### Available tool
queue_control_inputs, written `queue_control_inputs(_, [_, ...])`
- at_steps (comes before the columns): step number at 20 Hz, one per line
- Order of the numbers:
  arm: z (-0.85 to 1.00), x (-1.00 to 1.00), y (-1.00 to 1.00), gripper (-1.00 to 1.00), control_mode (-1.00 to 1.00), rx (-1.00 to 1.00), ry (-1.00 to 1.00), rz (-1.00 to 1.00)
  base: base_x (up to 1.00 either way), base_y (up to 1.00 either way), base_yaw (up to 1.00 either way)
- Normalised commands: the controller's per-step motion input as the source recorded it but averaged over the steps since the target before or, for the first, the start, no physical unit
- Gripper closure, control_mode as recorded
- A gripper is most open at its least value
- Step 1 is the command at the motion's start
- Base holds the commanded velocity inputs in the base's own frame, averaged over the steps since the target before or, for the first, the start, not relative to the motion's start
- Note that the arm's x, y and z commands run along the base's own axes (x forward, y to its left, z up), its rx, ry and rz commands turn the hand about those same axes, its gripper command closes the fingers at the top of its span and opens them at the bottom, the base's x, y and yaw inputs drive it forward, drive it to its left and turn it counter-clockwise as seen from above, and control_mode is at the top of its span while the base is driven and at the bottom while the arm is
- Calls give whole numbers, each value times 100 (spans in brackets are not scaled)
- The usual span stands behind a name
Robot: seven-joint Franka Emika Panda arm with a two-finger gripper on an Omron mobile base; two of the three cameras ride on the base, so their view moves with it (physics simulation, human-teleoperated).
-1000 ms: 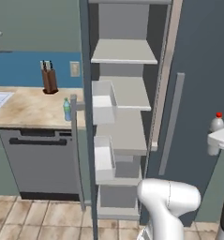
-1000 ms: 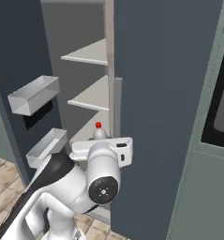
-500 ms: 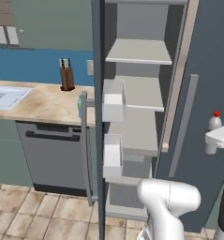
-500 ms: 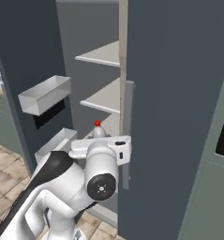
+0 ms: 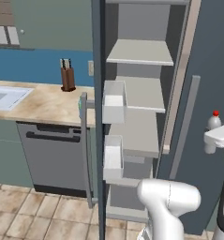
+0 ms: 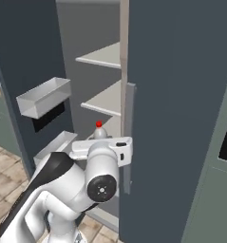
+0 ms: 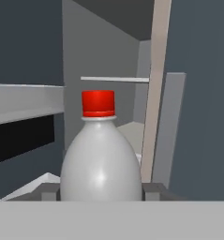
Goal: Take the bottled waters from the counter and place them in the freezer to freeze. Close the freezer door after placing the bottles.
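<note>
Whitish-clear red-capped bottle (image 7: 100, 154) centre frame, gripper (image 7: 100, 192) jaws clamped on body. Dark slate-grey freezer (image 5: 140, 93) open ahead (pale shelf (image 5: 140, 52) upper centre). Keep upright, clear door edge, set deep

Freezer (image 5: 146, 51) stood open w/ pale shelves stacked inside, all bare. Freezer door (image 5: 98, 140) swung out edge-on twd camera, two white bins on its inner face, upper bin (image 5: 114, 101) above lower bin (image 5: 113, 157), long bar handle on its outer side. Counter (image 5: 43, 103) ran left of door, knife block (image 5: 67, 79) standing at back by blue wall, pale sink at far left. Dishwasher (image 5: 55, 152) dark below counter. White arm rose lower right. At right edge, whitish bottle (image 5: 212, 126) w/ red cap stood upright in front of closed right freezer door; white hand part crossed its lower body, jaws not seen.
</note>
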Motion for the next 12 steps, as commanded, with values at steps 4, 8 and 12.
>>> queue_control_inputs(4, [0,0,0,100,100,0,0,0,63,-8,5])
queue_control_inputs(8, [0,0,0,100,100,0,0,0,39,-3,1])
queue_control_inputs(12, [0,0,0,100,100,0,0,0,3,0,0])
